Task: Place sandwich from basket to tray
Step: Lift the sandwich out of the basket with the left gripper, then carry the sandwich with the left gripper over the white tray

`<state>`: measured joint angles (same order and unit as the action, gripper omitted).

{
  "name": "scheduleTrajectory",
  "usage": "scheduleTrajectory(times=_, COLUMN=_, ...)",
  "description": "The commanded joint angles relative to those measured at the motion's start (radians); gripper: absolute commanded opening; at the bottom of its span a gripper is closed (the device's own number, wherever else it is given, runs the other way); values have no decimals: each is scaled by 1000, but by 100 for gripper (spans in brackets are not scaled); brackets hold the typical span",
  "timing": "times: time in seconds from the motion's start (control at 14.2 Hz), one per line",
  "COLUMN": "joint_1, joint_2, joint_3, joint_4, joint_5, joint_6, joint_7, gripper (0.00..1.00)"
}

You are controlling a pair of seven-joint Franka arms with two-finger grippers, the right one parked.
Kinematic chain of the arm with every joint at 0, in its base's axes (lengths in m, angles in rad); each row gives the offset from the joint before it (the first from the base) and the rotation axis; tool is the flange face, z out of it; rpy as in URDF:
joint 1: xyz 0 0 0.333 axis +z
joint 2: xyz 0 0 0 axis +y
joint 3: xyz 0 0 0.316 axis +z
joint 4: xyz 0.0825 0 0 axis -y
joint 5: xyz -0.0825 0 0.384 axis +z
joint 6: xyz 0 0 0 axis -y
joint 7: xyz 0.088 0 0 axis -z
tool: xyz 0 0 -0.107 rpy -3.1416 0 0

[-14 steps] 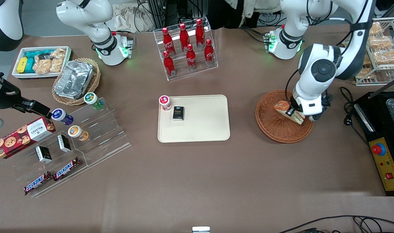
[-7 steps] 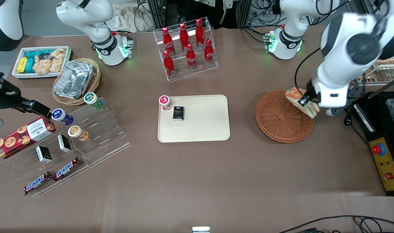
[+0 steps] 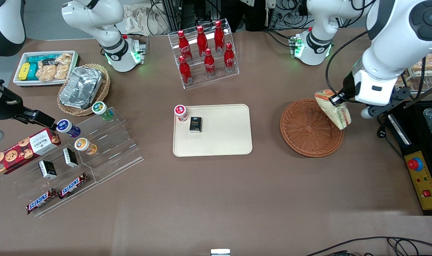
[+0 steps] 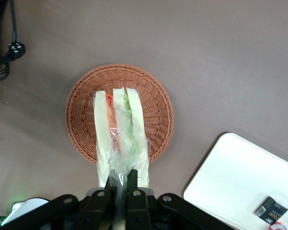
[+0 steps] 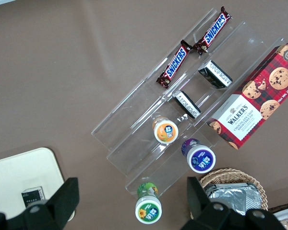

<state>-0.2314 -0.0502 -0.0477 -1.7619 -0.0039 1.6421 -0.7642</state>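
Your left arm, raised.
Its two-finger gripper (image 3: 335,100) hangs high toward the working arm's end of the table, fingers (image 4: 132,188) clamped together, wrist pointing downward.

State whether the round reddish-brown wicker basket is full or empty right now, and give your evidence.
Empty. The basket shows only bare weave; the sandwich hangs above its rim, held by the tool, which is shut on it.

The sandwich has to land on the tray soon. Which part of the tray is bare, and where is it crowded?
The claw holds the sandwich lifted above the basket. The tray is bare over most of its surface, from the black box to the edge nearest the basket. It is crowded only at the corner with the red-capped jar and that box.
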Motion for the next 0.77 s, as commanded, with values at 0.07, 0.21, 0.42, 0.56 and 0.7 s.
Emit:
scheduleTrajectory(times=0.07, joint_1=-28, joint_2=30, joint_3=-59, joint_4=21, joint_5=-24, joint_6=33, joint_7=-6, gripper=0)
scheduleTrajectory(times=0.21, joint_1=-39, joint_2=52, joint_3=-101, joint_4=19, joint_5=-25, joint_6=59, joint_7=-32, gripper=0)
scheduleTrajectory(times=0.42, joint_1=-52, joint_2=82, joint_3=-150, joint_4=12, joint_5=-24, joint_6=140, joint_7=-29, gripper=0)
scheduleTrajectory(times=0.56, joint_1=-91, joint_2=131, joint_3=-169, joint_4=16, joint_5=-24, joint_6=156, joint_7=-29, gripper=0)
scheduleTrajectory(times=0.7, joint_1=-129, joint_2=161, joint_3=-169, joint_4=15, joint_5=-22, joint_6=220, joint_7=-32, gripper=0)
